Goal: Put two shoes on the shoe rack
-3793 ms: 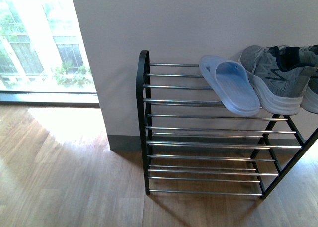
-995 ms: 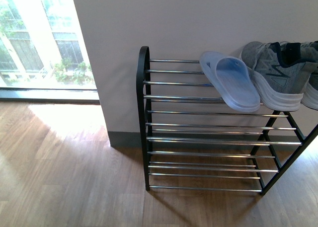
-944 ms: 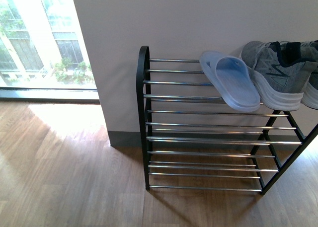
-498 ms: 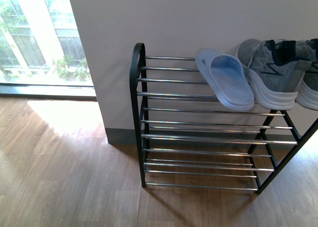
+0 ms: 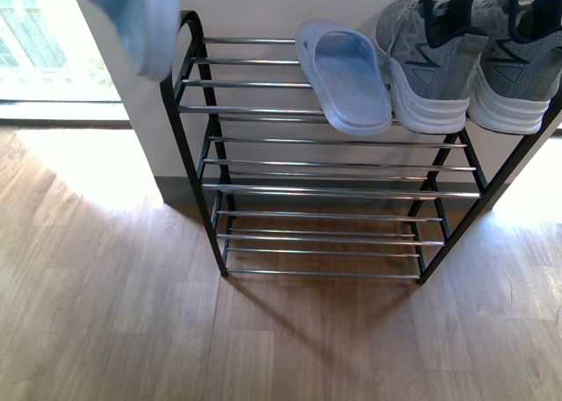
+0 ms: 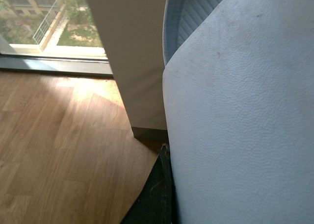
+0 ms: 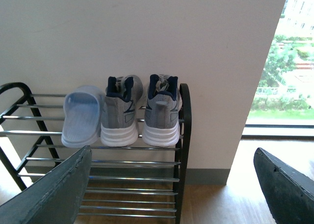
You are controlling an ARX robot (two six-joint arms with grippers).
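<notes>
Both grey shoes (image 5: pixel 430 63) (image 5: pixel 518 63) stand side by side at the right end of the shoe rack's (image 5: pixel 189 155) top tier, heels outward in the right wrist view (image 7: pixel 120 111) (image 7: pixel 162 111). A light blue slipper (image 5: pixel 344 76) lies beside them on the same tier. A second light blue slipper (image 5: pixel 132 19) hangs at the rack's left end; its pebbled sole (image 6: pixel 235 116) fills the left wrist view. My left gripper (image 6: pixel 206 199) is shut on it, one dark finger (image 6: pixel 158 197) showing. My right gripper (image 7: pixel 171 194) is open, facing the rack from a distance.
The rack backs onto a white wall (image 7: pixel 147 33) with a grey skirting. Bright floor-to-ceiling windows (image 5: pixel 35 32) (image 7: pixel 289 62) flank that wall on both sides. Wooden floor (image 5: pixel 105 313) spreads in front of the rack. The three lower tiers (image 5: pixel 325 234) hold nothing.
The front view has shifted, so the rack sits higher and further left with both shoes in full view. The held light blue slipper has come into view at the top left.
</notes>
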